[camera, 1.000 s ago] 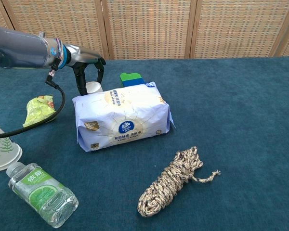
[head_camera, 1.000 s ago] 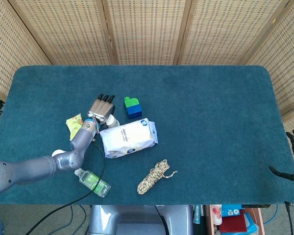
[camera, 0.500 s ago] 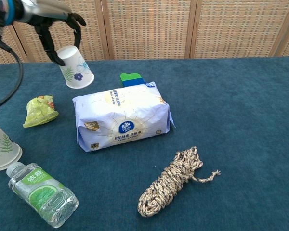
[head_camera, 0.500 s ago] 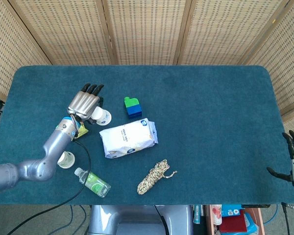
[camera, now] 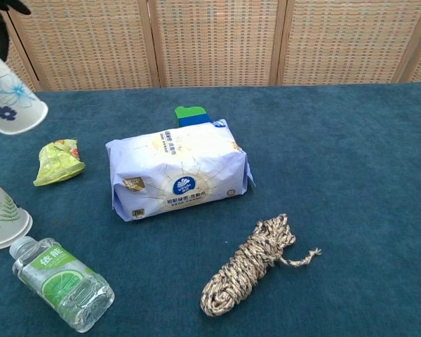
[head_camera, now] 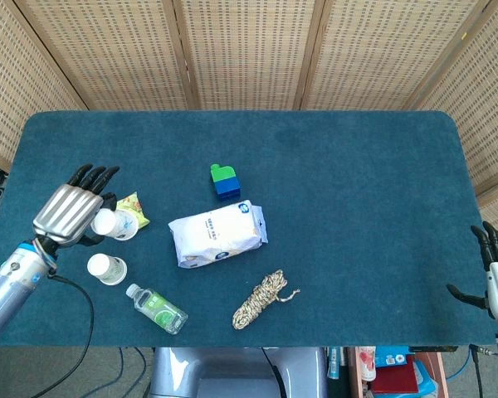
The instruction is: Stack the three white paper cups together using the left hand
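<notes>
The counter (head_camera: 357, 191) is covered with dark teal cloth and carries all the things, with woven screens behind it. The biggest thing on it is a white tissue pack (head_camera: 217, 235), lying flat near the middle. Just behind the pack stands a small block (head_camera: 224, 182), green on top and blue below. In front of the pack, a little to the right, lies a coiled rope (head_camera: 262, 300). A plastic bottle (head_camera: 158, 307) with a green label lies on its side near the front edge on the left. A yellow-green snack wrapper (head_camera: 134, 207) lies left of the pack.

The left robot hand (head_camera: 68, 214) is above the left part of the counter and grips a white paper cup (head_camera: 114, 224) with a blue flower print. In the chest view this held cup (camera: 8, 95) is in the air, tilted, and its long axis slopes with the open mouth down and to the right. The held cup is close to the wrapper, seen from above. A second paper cup (head_camera: 107, 269) with a green leaf print rests on the counter, between the bottle and the left robot hand; in the chest view it stands mouth down and touches the bottle cap. I cannot see a third cup.

The right robot hand (head_camera: 495, 279) is at the far right edge, off the counter, with fingers spread and holding nothing.
</notes>
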Action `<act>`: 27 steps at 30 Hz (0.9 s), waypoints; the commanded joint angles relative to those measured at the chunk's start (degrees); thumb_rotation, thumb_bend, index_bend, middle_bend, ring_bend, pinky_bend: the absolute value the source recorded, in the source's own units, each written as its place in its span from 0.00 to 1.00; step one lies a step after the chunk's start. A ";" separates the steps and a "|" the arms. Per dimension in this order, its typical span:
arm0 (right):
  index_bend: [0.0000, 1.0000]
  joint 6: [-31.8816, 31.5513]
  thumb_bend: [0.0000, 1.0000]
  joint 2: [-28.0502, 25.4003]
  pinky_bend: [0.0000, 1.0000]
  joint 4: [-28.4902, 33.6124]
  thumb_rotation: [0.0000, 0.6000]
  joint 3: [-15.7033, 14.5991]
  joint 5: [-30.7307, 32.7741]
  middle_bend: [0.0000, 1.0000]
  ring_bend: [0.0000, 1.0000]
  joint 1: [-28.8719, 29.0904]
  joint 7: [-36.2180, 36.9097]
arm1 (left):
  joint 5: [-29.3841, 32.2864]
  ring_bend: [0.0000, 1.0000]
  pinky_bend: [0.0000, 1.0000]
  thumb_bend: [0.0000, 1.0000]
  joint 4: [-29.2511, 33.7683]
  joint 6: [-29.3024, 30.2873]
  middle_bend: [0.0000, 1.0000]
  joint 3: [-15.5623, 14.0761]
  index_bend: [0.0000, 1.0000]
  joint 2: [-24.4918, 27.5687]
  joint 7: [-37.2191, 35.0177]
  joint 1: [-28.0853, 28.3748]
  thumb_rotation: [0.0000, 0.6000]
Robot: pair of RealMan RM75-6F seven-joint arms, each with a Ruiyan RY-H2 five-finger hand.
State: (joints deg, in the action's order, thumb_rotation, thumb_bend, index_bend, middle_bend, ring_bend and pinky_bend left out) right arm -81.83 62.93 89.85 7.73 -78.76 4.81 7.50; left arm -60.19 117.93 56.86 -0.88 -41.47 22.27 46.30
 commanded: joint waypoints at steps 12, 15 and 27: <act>0.00 0.20 0.00 0.55 0.00 0.55 1.00 -0.38 -0.23 0.00 0.00 0.23 -1.89 | -14.47 0.00 0.00 0.22 -7.41 1.00 0.00 -4.74 0.57 0.14 -13.43 -12.59 1.00; 0.00 0.29 0.00 0.51 0.00 0.59 1.00 -0.36 -0.10 0.00 0.00 0.24 -1.91 | -14.86 0.00 0.00 0.22 -8.55 0.42 0.00 -4.23 0.58 -0.96 -13.68 -13.02 1.00; 0.00 0.02 0.00 0.34 0.00 0.61 1.00 -0.19 0.05 0.00 0.00 0.09 -1.41 | -14.59 0.00 0.00 0.22 -8.93 -1.79 0.00 -2.79 0.58 -3.23 -11.69 -13.19 1.00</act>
State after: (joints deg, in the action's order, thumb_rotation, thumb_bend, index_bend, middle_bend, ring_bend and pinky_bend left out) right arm -81.81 63.27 90.46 7.54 -78.72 4.90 6.10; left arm -74.88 108.94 55.17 -3.73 -44.67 10.49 33.10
